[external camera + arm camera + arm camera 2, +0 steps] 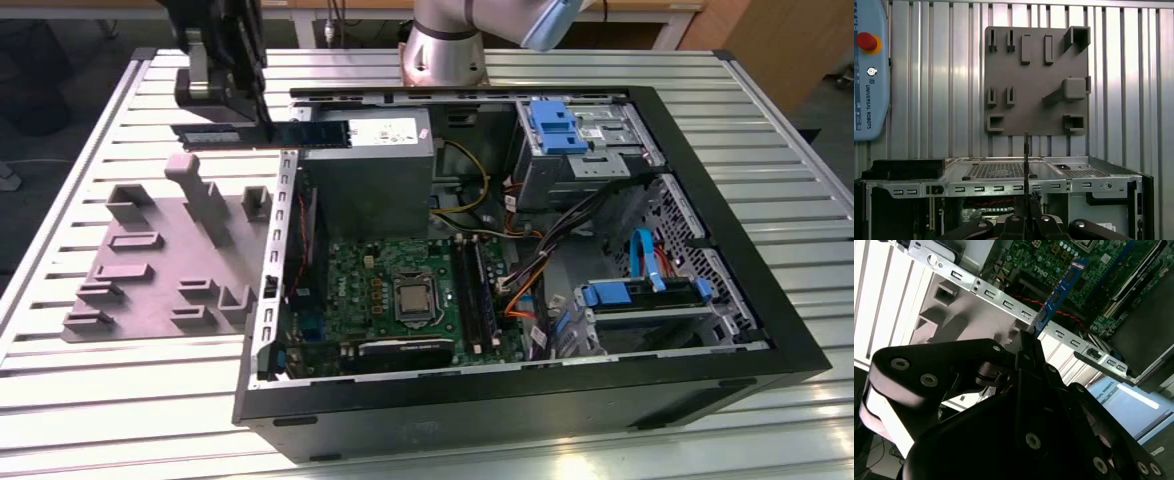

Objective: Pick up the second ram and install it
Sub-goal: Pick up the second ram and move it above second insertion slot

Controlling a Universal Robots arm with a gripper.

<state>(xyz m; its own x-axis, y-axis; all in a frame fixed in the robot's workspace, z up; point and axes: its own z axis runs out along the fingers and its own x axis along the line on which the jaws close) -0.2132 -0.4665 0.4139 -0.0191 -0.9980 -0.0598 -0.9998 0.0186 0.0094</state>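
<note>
Dark lettering on the light-blue teach pendant point(869, 75) in the first wrist view, and on the teach pendant point(1134, 405) in the second wrist view. White label point(387, 131) with fine print on the power supply point(360, 175), too small to read. White logo print on the green motherboard point(1054, 260).

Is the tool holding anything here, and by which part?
Yes: the tool is shut on the second ram, gripping it near the middle; both ends of the stick jut out free.

The middle of the second ram point(1061, 292) unseen within the gripper point(1029, 340)
</note>
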